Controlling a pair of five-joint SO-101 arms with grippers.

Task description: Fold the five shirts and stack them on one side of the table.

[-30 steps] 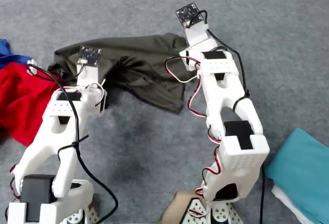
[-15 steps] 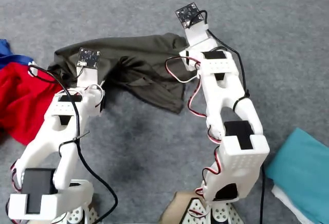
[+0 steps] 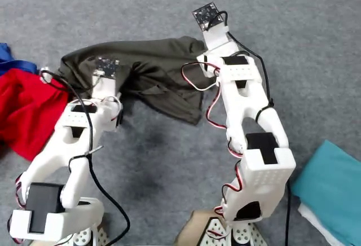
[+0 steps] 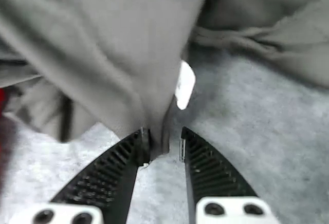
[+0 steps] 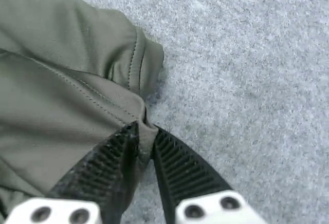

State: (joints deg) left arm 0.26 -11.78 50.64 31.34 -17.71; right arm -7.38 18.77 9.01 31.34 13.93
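High view has the green shirt (image 3: 152, 71) crumpled across the far middle of the desk (image 3: 169, 161), its long axis running side to side between my two arms. My left gripper (image 4: 162, 144) is still part open around a bunched fold at the shirt's left end. My right gripper (image 5: 145, 131) is clamped on a hemmed corner at its right end, next to bare desk. The cloth lies between the grippers, so I judge that drawing them apart would spread it flat. A red shirt (image 3: 22, 110) and a blue shirt (image 3: 4, 54) lie heaped at the left edge. A folded teal shirt (image 3: 333, 178) sits near right on some white cloth (image 3: 316, 220).
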